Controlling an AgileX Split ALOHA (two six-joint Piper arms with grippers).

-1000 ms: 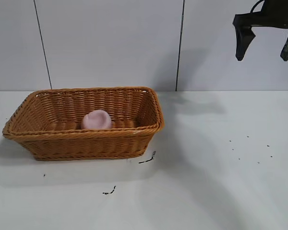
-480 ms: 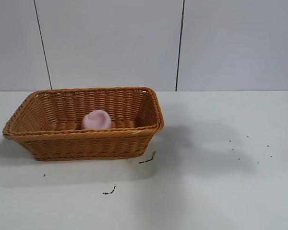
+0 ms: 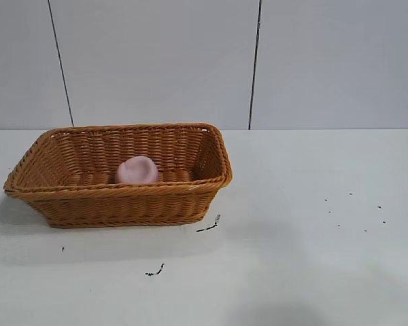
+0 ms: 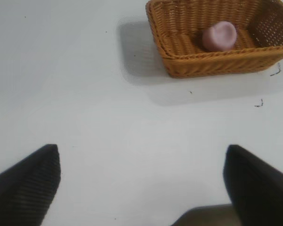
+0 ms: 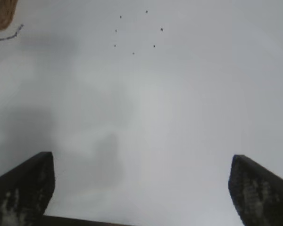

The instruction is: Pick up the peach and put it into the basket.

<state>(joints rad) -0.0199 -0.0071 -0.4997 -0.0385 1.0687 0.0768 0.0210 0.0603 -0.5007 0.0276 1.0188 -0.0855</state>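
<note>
White tabletop (image 3: 306, 272) fills the scene, backed by a pale panelled wall (image 3: 156, 61). Toward its left edge sits the basket (image 3: 68, 204), and the peach (image 3: 137, 169) rests inside on the basket floor, its lower part hidden by the near rim. Neither arm shows from outside; each wrist view catches only fingertips, the left gripper (image 4: 141, 181) and right gripper (image 5: 140, 186) both spread wide over bare tabletop, holding nothing.

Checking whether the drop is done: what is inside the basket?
Inside the basket lies the peach, on the woven floor near the middle. The near wall hides the peach's underside and the floor in front of it. Both grippers, left gripper and right gripper, hang open elsewhere.
</note>
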